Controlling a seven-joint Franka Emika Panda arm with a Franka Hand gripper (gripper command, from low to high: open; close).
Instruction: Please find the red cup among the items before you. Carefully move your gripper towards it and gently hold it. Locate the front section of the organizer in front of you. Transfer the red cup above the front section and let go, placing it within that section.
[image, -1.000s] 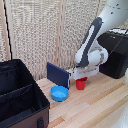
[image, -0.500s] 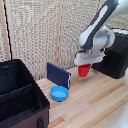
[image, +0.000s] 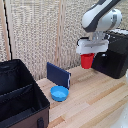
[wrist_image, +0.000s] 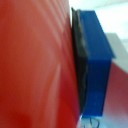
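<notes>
The red cup (image: 87, 60) hangs in the air above the wooden table, held under the pale gripper (image: 92, 50) of the white arm, which is shut on it. In the wrist view the red cup (wrist_image: 35, 65) fills most of the picture, pressed against one dark-blue finger (wrist_image: 95, 65). The black fabric organizer (image: 20, 100) stands at the exterior view's left, with a partition dividing it. Its front section (image: 22, 114) lies along the near outer wall, well left of and below the cup.
A shallow blue bowl (image: 59, 93) sits on the table beside the organizer. A dark blue flat panel (image: 58, 74) leans behind it. A black hard-cased appliance (image: 115, 52) stands at the exterior view's right, just behind the gripper. A slatted wall closes the back.
The arm has lifted the red cup off the table and carried it upward; the cup now hangs clearly above the surface.
</notes>
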